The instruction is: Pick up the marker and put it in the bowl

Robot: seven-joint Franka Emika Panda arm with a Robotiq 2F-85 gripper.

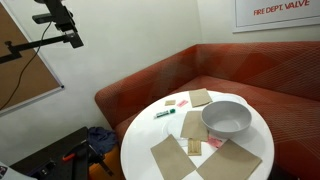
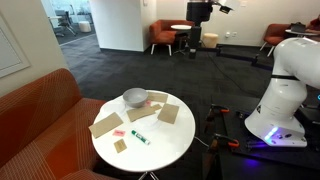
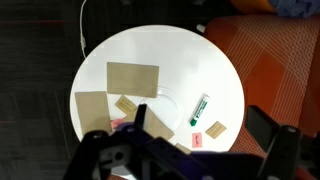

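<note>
On the round white table (image 1: 140, 132): marker (image 1: 165, 113) flat on bare top, well apart from bowl (image 1: 227, 118), with a strip of brown paper (image 1: 192, 124) between the two in both exterior views. Bowl upright, toward the table edge nearest the red sofa (image 1: 250, 65). More brown paper pieces flat around both. From the wrist view: marker (image 3: 200, 109) green with whitish end, lying at a slant, pink card (image 3: 198, 139) near its lower end, not touching. Bowl hidden there behind gripper hardware. Gripper (image 3: 197, 112) high above the table, facing straight down, fingers (image 3: 262, 128) spread wide, holding nothing. White arm (image 2: 285, 90) mounted on a black stand beside the table.
</note>
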